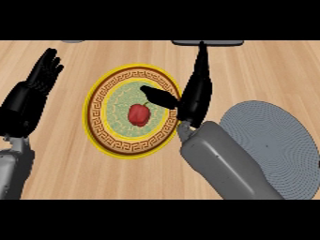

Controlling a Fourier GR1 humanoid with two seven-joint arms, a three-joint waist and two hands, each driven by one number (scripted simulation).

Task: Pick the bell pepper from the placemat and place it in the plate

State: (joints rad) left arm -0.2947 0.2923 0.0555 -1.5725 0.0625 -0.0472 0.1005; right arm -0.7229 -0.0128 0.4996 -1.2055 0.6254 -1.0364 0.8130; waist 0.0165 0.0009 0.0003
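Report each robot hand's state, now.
Left robot hand: open, fingers straight, holding nothing.
Right robot hand: open, empty; the red bell pepper lies on the round yellow-rimmed patterned plate.
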